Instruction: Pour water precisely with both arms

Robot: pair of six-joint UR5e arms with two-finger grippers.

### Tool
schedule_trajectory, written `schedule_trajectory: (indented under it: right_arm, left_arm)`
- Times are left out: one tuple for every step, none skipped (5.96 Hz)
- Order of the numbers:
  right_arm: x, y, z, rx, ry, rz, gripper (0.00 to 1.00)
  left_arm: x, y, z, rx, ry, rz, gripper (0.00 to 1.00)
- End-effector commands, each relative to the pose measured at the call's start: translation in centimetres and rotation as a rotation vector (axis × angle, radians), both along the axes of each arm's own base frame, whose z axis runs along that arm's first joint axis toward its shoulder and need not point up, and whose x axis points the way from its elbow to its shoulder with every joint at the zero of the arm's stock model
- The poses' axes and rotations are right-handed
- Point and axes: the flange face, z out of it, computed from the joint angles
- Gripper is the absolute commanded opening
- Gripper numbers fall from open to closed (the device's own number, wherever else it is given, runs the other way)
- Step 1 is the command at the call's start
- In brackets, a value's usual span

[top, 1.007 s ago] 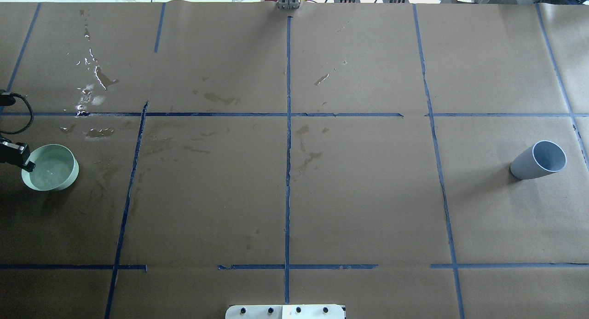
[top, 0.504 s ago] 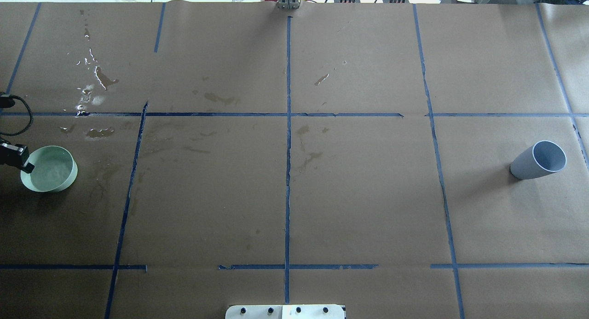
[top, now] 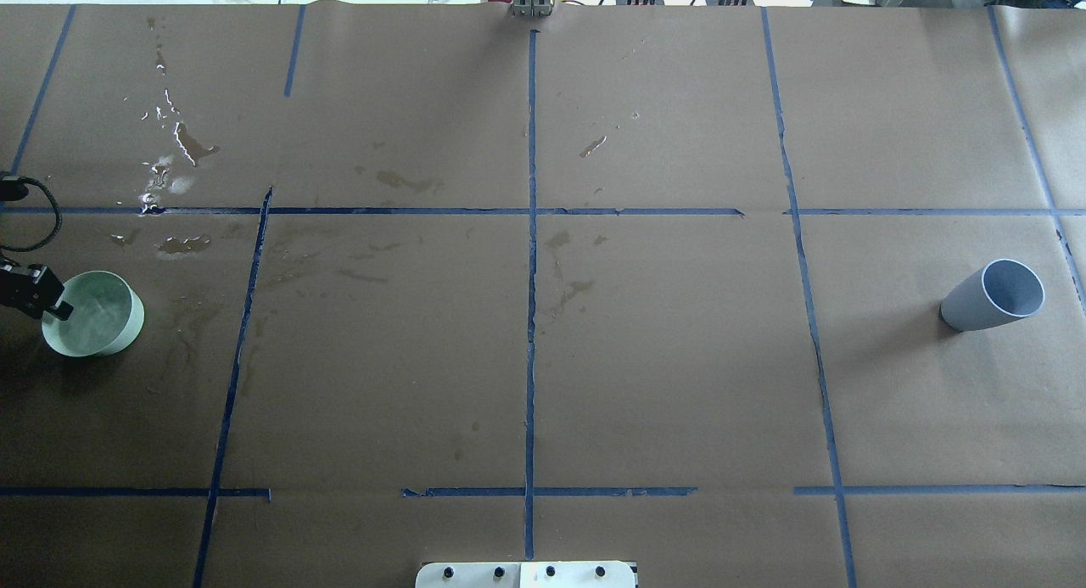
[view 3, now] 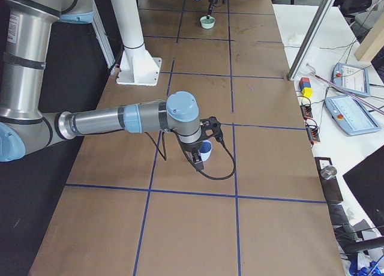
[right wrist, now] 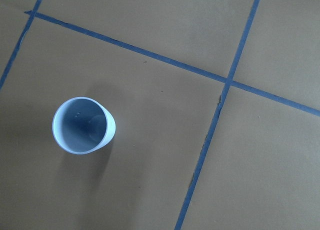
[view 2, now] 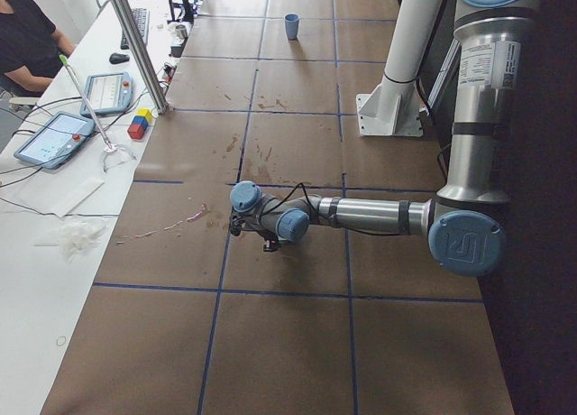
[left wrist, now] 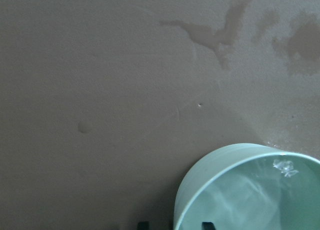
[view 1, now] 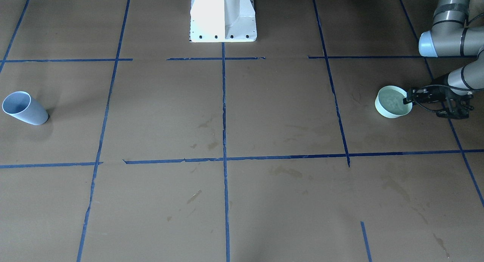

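A pale green bowl [top: 127, 316] sits at the table's far left and holds a little water [top: 89, 308], which ripples. My left gripper [top: 53, 310] is opening at the bowl's rim, one finger inside and one outside; the left wrist view shows the rim [left wrist: 200, 165] and glinting water [left wrist: 285, 166]. In the front-facing view the left gripper [view 1: 407, 99] meets the bowl [view 1: 385, 110]. A light blue cup [top: 976, 304] stands upright at the far right, empty in the right wrist view [right wrist: 82, 125]. My right gripper [view 3: 201, 159] hovers by the cup; it is wide open.
Wet patches and droplets [top: 165, 176] lie on the brown paper behind the bowl. Blue tape lines cross the table. The white pedestal base [view 1: 223, 16] stands at the robot's side. Tablets [view 2: 63, 135] and coloured blocks [view 2: 140, 124] lie on the operators' table.
The bowl and my left gripper have barely moved. The water's ripples have changed. The blue cup has not moved.
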Motion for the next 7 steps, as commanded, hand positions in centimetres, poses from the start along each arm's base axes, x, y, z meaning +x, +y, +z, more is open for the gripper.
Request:
schedule_trajectory:
  right_arm:
    - [0.0,-0.1,0.0,0.0,0.0,0.0,1.0]
    - [0.0,-0.1,-0.1,0.001,0.001,0.0,1.0]
    - [-0.2,-0.2,0.0,0.001,0.007,-0.004,1.0]
    - [-0.6,-0.5,0.0,0.003,0.029,-0.014,1.0]
    - [-0.7,-1.0,-0.3,-0.024,0.027,-0.013,1.0]
    - [-0.6,-1.8,-0.5,-0.1,0.028,-0.013,1.0]
    - [-0.7,-1.5,-0.3,-0.14,0.024,-0.013,1.0]
  left_arm:
    - [-0.1,-0.1,-0.8,0.014,0.008,-0.003,0.68]
    - [-1.3,-0.6,-3.0,0.037,0.045,-0.024,0.69]
    - [-4.6,-1.7,-5.0,0.076,0.056,-0.091,0.98]
    - [-8.8,-1.9,-6.6,0.11,0.062,-0.172,1.0]
    - [-12.8,-1.9,-8.3,0.146,0.066,-0.247,1.0]
    - [-15.0,-2.0,-8.9,0.159,0.066,-0.29,1.0]
    - [-17.8,-2.1,-8.9,0.192,0.059,-0.32,1.0]
